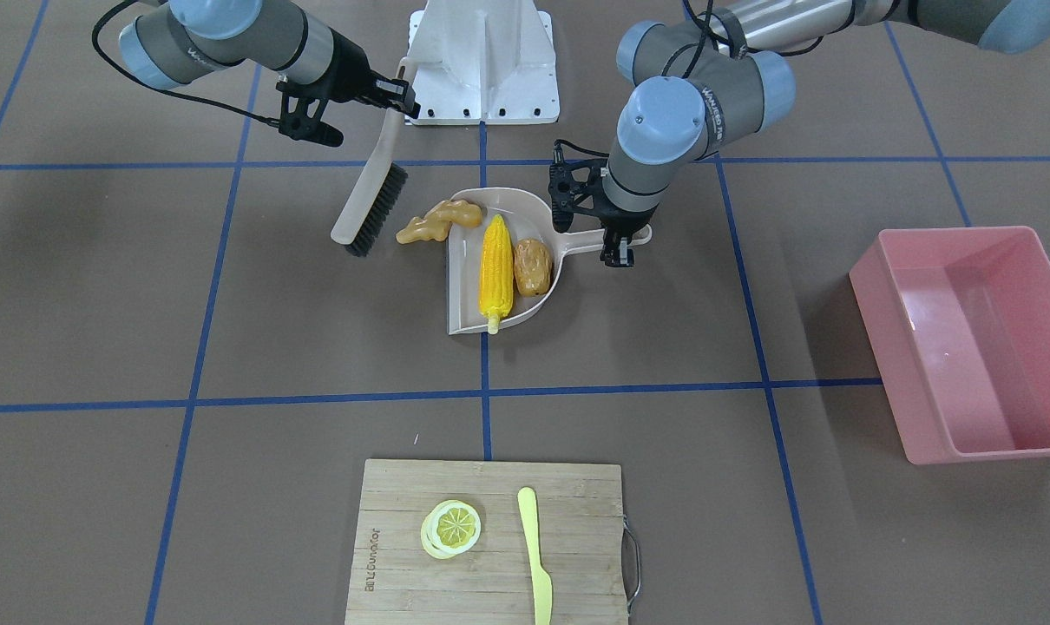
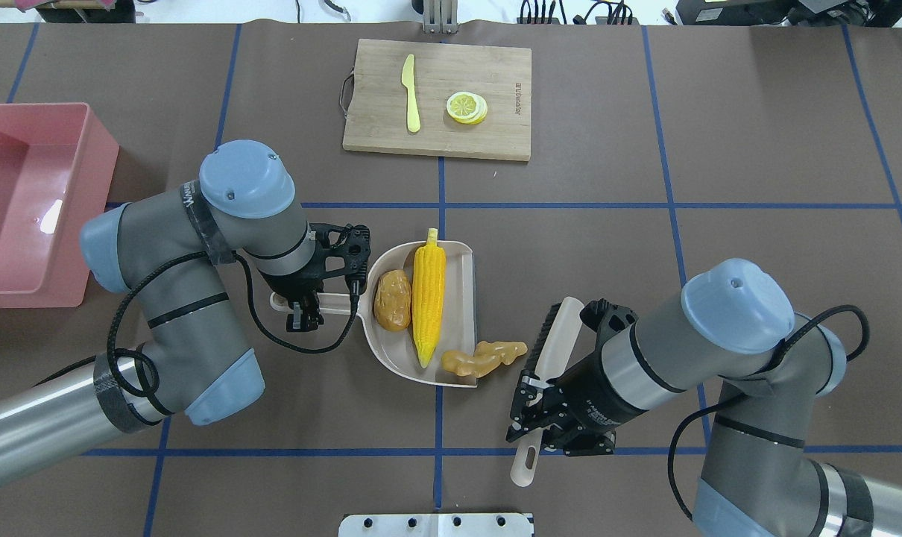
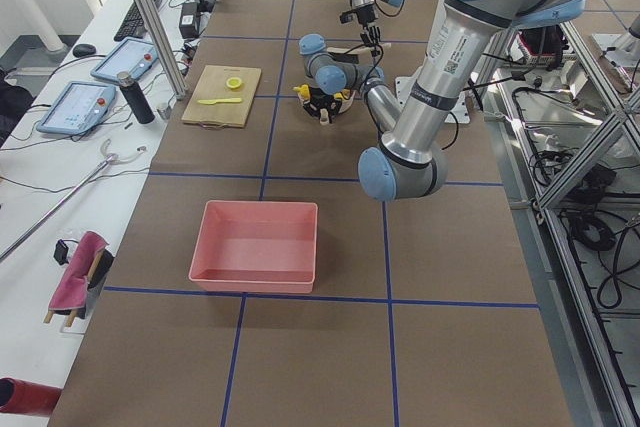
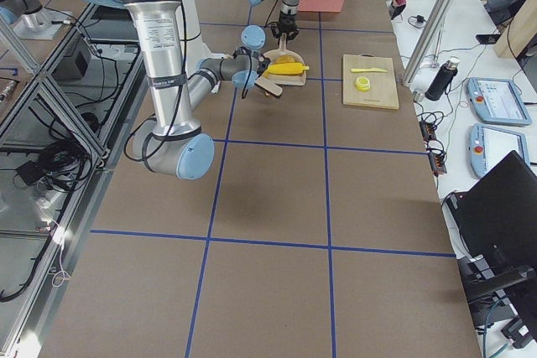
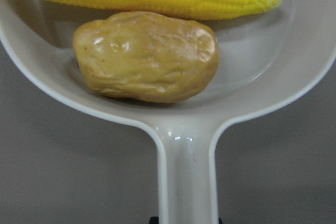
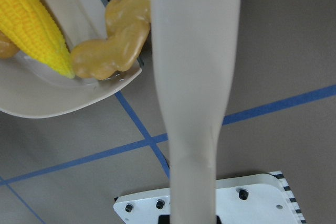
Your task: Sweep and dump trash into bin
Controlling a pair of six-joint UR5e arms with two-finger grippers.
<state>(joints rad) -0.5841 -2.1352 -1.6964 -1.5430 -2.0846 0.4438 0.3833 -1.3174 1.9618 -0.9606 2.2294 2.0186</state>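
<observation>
Overhead exterior: left pincer clamps the dustpan handle and right pincer clamps the brush. Corn and potato lie inside the pan. Ginger straddles the lip, so lifting now could spill it short of the bin at the worktop's left edge.

This is looking like a robotics lab. Teach pendants are lying beside the tape-gridded table, cables trailing nearby.

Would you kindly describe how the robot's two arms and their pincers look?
Both the left arm and right arm are grey tubes with light-blue round joint caps, silver metal sections and white lettering near the wrist. Black cables loop alongside each. The left pincer and right pincer are black, with open skeletal frames.
</observation>
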